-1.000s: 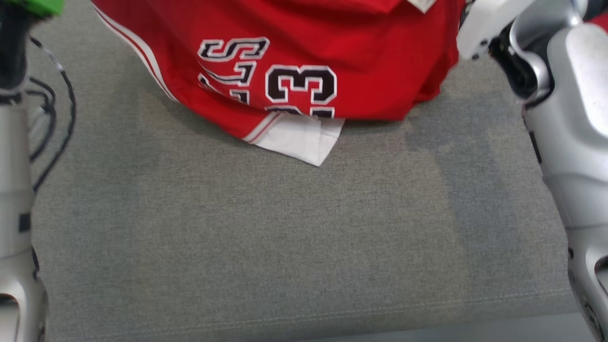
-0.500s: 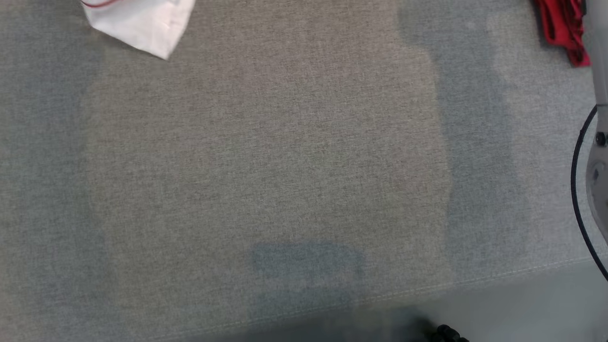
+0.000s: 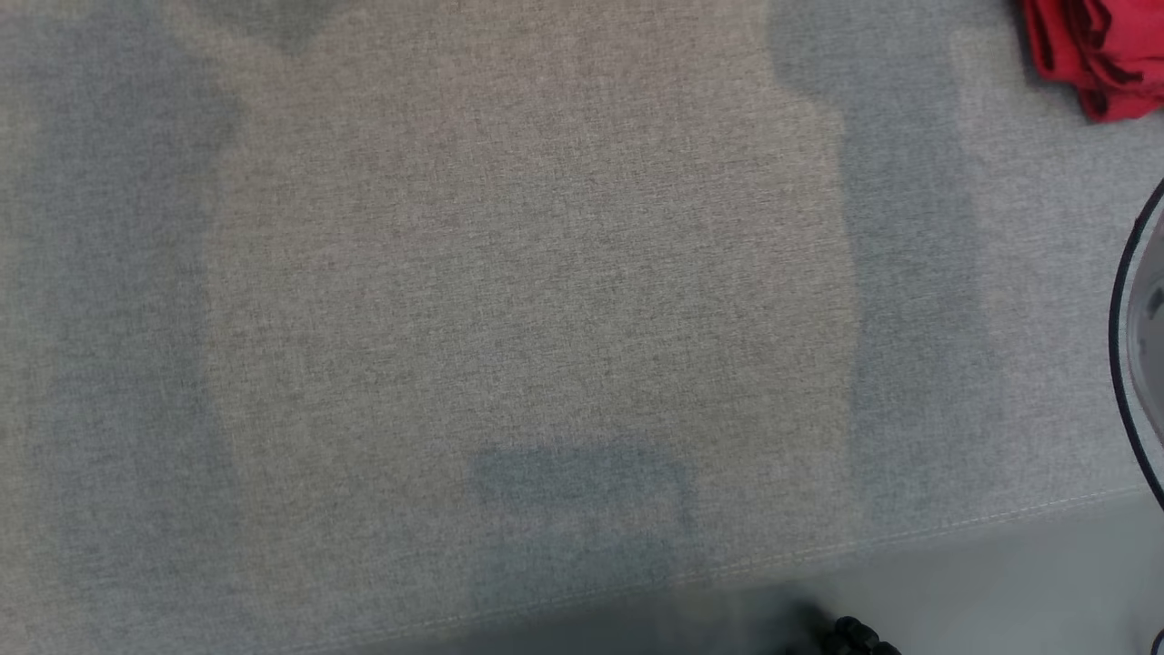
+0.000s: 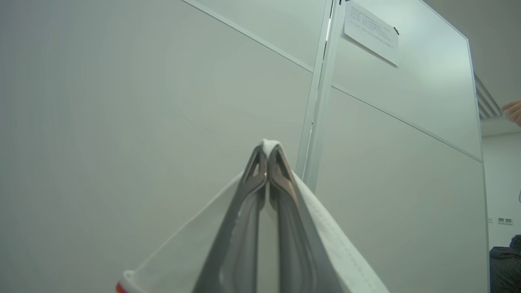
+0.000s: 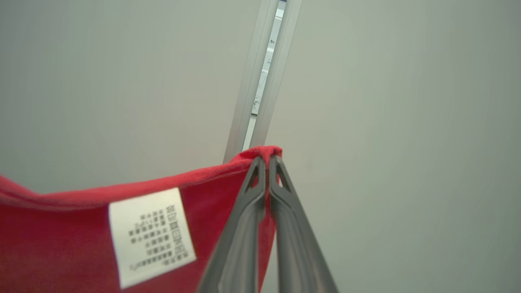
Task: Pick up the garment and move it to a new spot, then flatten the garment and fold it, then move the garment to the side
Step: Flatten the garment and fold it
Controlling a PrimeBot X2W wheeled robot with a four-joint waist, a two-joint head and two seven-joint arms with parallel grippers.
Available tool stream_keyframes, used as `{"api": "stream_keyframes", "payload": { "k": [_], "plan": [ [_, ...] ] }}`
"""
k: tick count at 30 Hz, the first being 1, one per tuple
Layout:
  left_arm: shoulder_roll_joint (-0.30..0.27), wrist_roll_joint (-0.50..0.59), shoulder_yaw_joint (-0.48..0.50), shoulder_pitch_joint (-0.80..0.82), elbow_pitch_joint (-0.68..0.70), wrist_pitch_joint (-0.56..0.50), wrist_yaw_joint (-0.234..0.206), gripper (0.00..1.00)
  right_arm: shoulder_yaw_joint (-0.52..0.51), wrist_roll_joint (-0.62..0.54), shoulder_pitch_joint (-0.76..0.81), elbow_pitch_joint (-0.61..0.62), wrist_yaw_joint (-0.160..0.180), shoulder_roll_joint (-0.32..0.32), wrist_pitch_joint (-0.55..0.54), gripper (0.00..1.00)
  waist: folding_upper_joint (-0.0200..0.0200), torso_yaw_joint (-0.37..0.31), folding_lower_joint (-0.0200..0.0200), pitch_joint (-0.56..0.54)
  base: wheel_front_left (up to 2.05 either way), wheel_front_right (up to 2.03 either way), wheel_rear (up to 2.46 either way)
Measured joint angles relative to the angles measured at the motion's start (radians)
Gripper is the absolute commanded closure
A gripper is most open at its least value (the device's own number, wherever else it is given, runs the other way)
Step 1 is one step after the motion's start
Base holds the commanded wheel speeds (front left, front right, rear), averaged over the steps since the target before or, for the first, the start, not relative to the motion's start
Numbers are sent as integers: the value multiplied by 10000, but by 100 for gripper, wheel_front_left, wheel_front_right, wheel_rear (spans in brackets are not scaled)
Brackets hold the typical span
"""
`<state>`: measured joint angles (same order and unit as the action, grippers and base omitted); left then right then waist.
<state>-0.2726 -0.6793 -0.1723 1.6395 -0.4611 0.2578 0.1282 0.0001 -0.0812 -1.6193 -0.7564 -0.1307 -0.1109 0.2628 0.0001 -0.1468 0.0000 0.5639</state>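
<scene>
**Ann:** Shirt [image 5: 53,240] first: where is it?

**Ben:** Up in front of a pale wall [image 4: 122,101]. Both hands hold it.

**Ann:** How?

**Ben:** The left hand [image 4: 266,147] has its fingers pressed together on a white edge [image 4: 325,228] of it. The right hand [image 5: 267,158] pinches a red corner, near a white label [image 5: 150,236].

**Ann:** And lower down?

**Ben:** A separate bunch [image 3: 1100,55] of red cloth shows by the far right corner of the grey cushion [image 3: 546,273]. It lies on the cushion.
</scene>
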Motion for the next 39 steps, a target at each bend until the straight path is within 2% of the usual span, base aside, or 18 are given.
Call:
{"api": "stream_keyframes", "payload": {
  "k": [4,8,14,17,20,25,29,31,34,39],
  "plan": [
    [-144,-420,-418,-1764,201,0,6,100,865,98,966,-54,-6,-219,-2,100,0,204,1,232,0,0,0],
    [-453,-830,-731,-3338,1001,33,6,100,1787,502,1609,109,-6,-686,0,100,0,438,1,222,0,0,0],
    [-673,-1476,-535,-6157,2316,35,4,100,3223,1693,2897,270,-6,-1417,-184,100,0,680,0,-320,0,0,0],
    [-673,-1707,-230,-7686,2847,44,-226,100,3843,2732,3801,527,-6,-1841,-1093,100,0,782,0,-765,0,0,0],
    [-606,-1939,81,-9122,3358,44,-483,100,4044,3749,4851,1032,-8,-2372,-2293,100,0,882,0,-1271,0,0,0],
    [-217,-2046,525,-11271,4182,44,-911,100,3616,4717,6907,2188,-8,-3045,-4370,100,0,1041,0,-2157,0,0,0],
    [73,-1914,658,-12717,4660,42,-1137,100,2604,4696,8566,3231,-12,-3156,-5262,100,0,1153,0,-2825,0,0,0],
    [343,-1933,713,-13304,4782,42,-1212,100,1935,4495,9497,3697,-12,-2964,-5706,100,0,1207,0,-3131,0,0,0],
    [525,-1676,702,-14051,4823,42,-1283,100,924,4132,10840,4414,-13,-2334,-6280,100,0,1280,0,-3537,0,0,0],
    [535,-366,197,-15034,4788,42,-1429,100,-489,3440,12925,5793,-12,-1252,-7296,100,0,1385,0,-4099,0,0,0]
  ]
}}
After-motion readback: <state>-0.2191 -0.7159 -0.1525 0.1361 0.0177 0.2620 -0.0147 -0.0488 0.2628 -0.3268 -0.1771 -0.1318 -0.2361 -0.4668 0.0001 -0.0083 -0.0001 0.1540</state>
